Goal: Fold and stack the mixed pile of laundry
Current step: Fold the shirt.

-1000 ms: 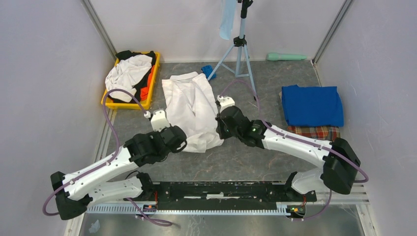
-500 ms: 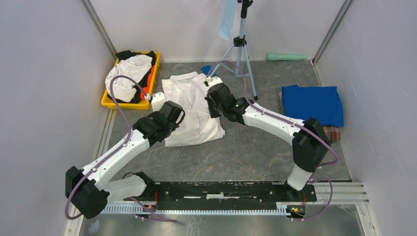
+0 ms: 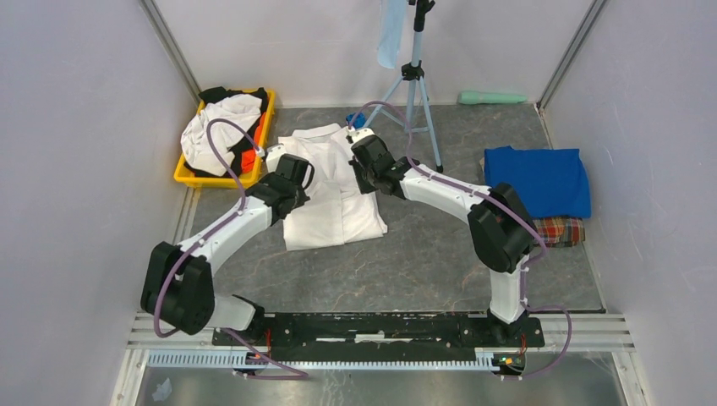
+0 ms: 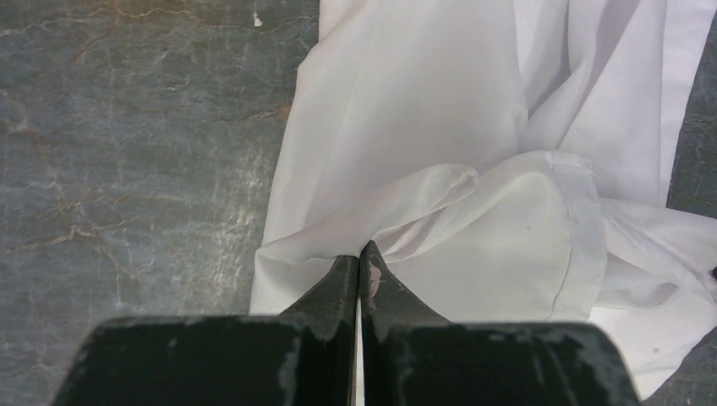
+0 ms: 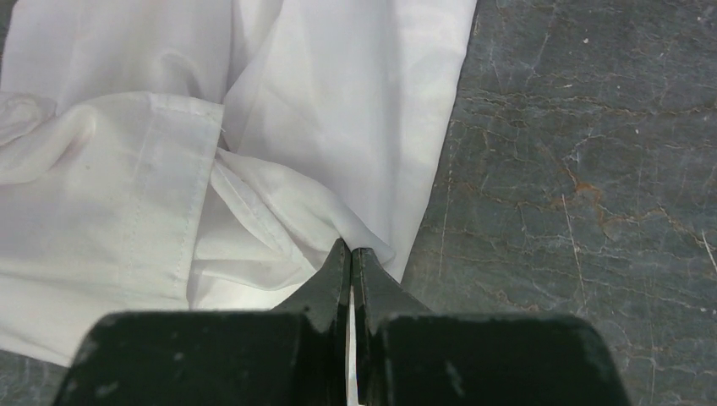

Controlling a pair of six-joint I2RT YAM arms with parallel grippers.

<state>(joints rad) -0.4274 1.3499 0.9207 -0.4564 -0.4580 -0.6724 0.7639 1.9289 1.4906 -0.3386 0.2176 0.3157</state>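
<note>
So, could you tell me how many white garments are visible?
2: one white shirt spread mid-table, one white garment bundled in the yellow tray; others may be buried there.

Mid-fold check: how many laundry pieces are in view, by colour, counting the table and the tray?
White: 2 (white shirt on the table, white garment in the yellow tray)
Blue: 1 (blue T-shirt)
Plaid: 1 (plaid cloth)
Black: 1 (black piece)
Orange: 1 (orange piece)
Total: 6
</note>
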